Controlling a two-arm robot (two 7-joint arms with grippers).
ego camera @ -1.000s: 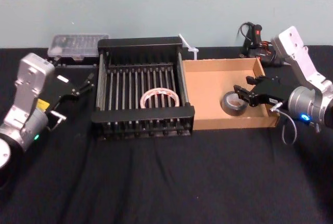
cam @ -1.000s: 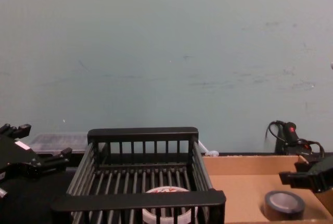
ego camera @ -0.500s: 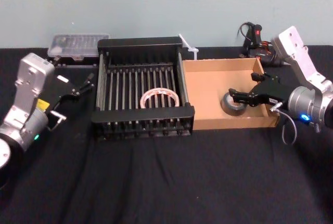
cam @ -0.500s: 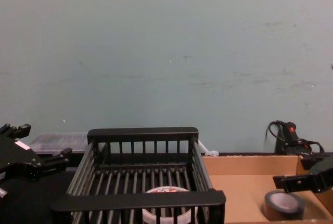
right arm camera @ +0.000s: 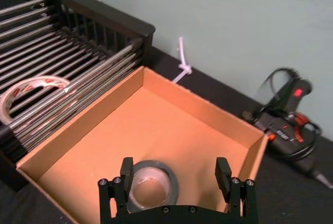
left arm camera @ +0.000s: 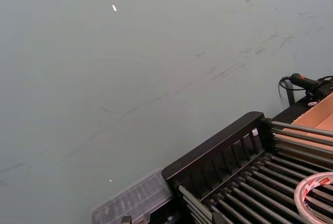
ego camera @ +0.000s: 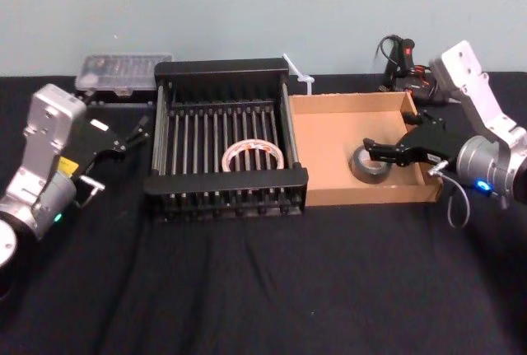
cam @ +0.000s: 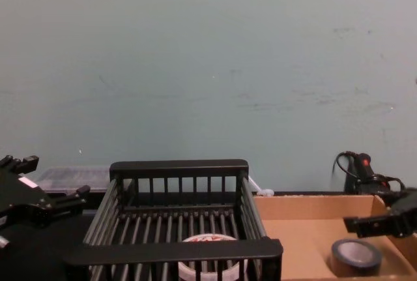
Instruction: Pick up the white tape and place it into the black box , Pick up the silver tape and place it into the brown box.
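- The white tape (ego camera: pixel 253 156) lies flat on the bars inside the black box (ego camera: pixel 224 137), toward its front side. I judge this half of the task as done.
- The silver tape (ego camera: pixel 370 163) lies flat on the floor of the brown box (ego camera: pixel 328 137), in the right part and near the front wall. So the second half looks done too.
- The right gripper (right arm camera: pixel 176 178) hovers just above the silver tape with its fingers spread apart, and nothing is between them. The roll sits under its left finger, not gripped.
- The left gripper (ego camera: pixel 132 133) is parked on the left side of the black box, over the black table cloth (ego camera: pixel 263 281). Its fingers are spread and hold nothing.
- What is left, as I judge: only to draw the right arm away from the brown box.
- Count: one white tape, one silver tape, one black box, one brown box, two grippers.
- Behind the boxes I count one clear plastic case (ego camera: pixel 122 72), one white zip tie (ego camera: pixel 298 72) and one black tool with cable (ego camera: pixel 403 65) near the wall.
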